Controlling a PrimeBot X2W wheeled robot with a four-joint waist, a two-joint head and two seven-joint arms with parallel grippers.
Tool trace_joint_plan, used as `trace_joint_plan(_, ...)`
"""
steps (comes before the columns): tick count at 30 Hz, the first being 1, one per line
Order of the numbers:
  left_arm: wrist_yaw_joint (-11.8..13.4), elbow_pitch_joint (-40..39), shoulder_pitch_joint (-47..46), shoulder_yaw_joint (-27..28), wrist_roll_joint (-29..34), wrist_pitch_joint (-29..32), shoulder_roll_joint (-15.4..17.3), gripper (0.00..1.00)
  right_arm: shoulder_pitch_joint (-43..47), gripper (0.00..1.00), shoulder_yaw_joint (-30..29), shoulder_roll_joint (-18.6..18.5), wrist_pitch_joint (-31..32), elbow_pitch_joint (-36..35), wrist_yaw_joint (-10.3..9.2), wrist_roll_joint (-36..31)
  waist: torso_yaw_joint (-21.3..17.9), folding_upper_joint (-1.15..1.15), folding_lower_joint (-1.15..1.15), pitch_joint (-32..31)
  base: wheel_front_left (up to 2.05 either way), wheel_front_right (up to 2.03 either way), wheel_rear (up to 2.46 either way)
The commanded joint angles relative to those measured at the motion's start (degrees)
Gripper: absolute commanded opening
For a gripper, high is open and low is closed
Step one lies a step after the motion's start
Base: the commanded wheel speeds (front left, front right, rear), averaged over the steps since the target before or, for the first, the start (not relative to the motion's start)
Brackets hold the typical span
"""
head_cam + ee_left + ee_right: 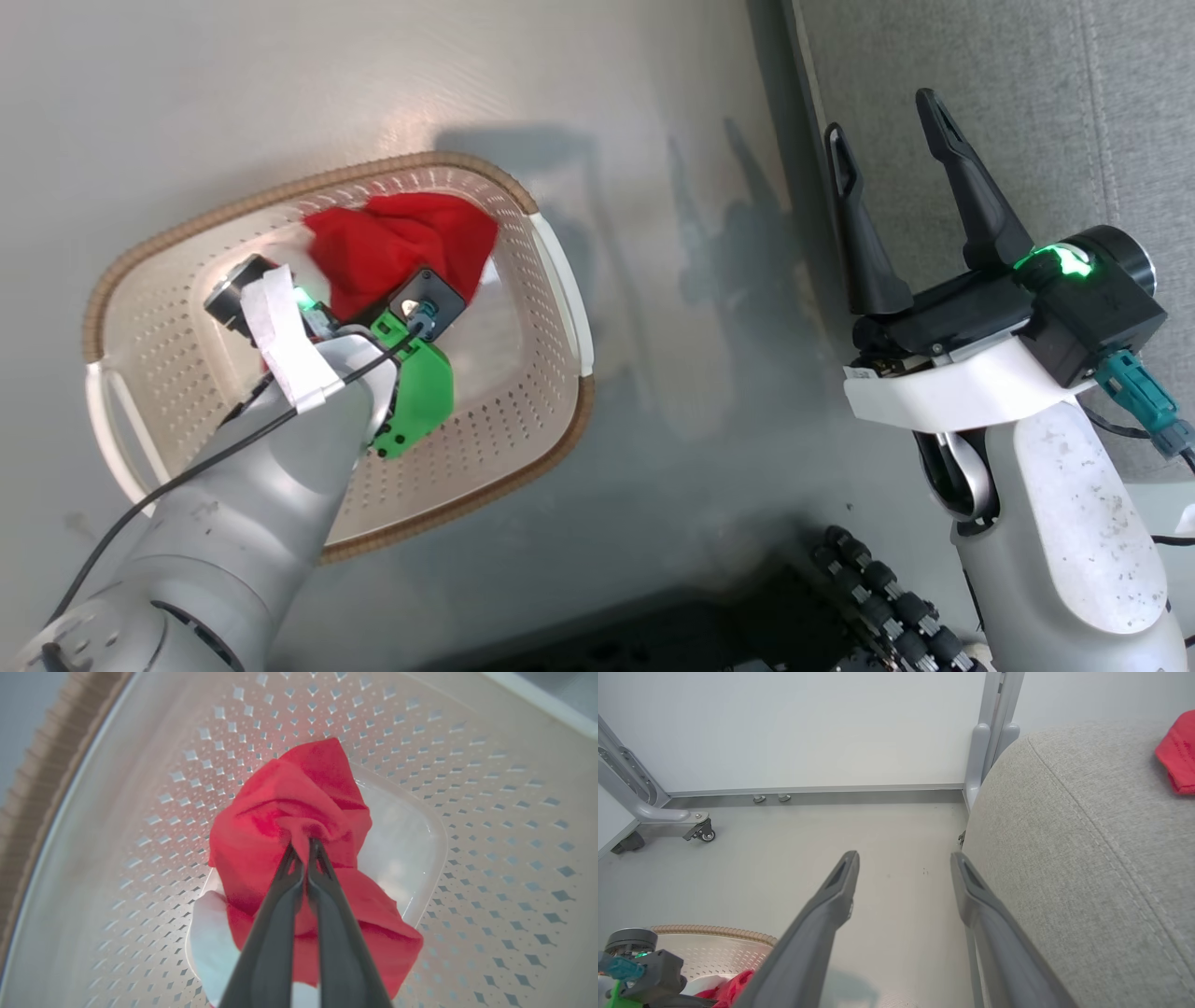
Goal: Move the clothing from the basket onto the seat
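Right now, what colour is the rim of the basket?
The basket rim is brown with a woven look; the head view shows it best.

Right gripper [880, 114]: two long dark fingers [971, 187], slotted near the tips. Behind the right gripper, white curved bracket [943, 387], black block [1092, 322] glowing green, teal plug [1139, 397], then pale grey forearm [1074, 532] flecked dark. Well left of the right gripper, second grey forearm [233, 532] wrapped in white tape [285, 341], green plastic bracket [420, 397], black cable [187, 476].

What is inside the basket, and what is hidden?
A red garment with a white part, pinched by the left gripper. The basket floor beneath it is covered.
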Motion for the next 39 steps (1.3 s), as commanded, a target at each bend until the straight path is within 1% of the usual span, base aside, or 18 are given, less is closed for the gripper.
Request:
trace_joint_plan(1,-0.5,0.0,1.0,0.2,-0.3,-0.9,-0.4,0.0,0.3,1.0,-0.2,-0.2,-0.1,0.7,-0.06,-0.4,1.8,0.5,0.0,-3.5,0.0,0.0,0.0)
trace_joint_plan(5,-1.2,-0.3,1.8,0.7,-1.7,-3.2,-1.3,0.0,1.2,1.0,-0.4,-0.2,-0.1,1.9,-0.06,-0.7,3.0,0.5,0.0,-6.8,0.0,0.0,0.0)
trace_joint_plan(8,-2.6,-1.1,2.5,1.0,-2.7,-5.2,0.3,0.0,1.8,1.0,-0.8,-0.2,-0.1,3.1,-0.07,-1.2,4.1,0.5,0.0,-9.6,0.0,0.0,0.0)
trace_joint_plan(10,-3.4,-2.2,3.2,1.2,-3.0,-6.1,0.7,0.0,2.2,1.0,-1.1,-0.2,-0.1,3.9,-0.07,-1.4,4.8,0.5,0.0,-11.4,0.0,0.0,0.0)
trace_joint_plan(14,-3.8,-4.7,4.5,1.9,-4.2,-6.6,1.0,0.0,3.1,1.0,-1.4,-0.2,-0.1,5.4,-0.07,-1.8,6.1,0.5,0.0,-14.7,0.0,0.0,0.0)
trace_joint_plan(17,-3.7,-8.1,5.8,2.7,-4.5,-6.6,1.4,0.0,3.7,1.0,-1.7,-0.2,-0.1,6.3,-0.06,-1.9,7.0,0.5,0.0,-17.0,0.0,0.0,0.0)
trace_joint_plan(20,-2.8,-11.6,7.7,4.0,-4.6,-6.6,1.9,0.0,4.4,1.0,-1.8,-0.2,-0.1,7.1,-0.06,-2.0,7.7,0.5,0.0,-19.4,0.0,0.0,0.0)
trace_joint_plan(29,-1.2,-21.1,13.0,8.4,-4.1,-6.6,1.9,0.0,7.3,1.0,-2.6,-0.2,-0.1,9.4,-0.06,-2.3,9.6,0.5,0.0,-26.1,0.0,0.0,0.0)
trace_joint_plan(39,-1.1,-31.9,18.2,15.7,-3.1,-6.6,2.4,0.0,11.2,1.0,-2.7,-0.2,-0.1,12.1,-0.07,-2.4,11.7,0.5,0.0,-33.9,0.0,0.0,0.0)
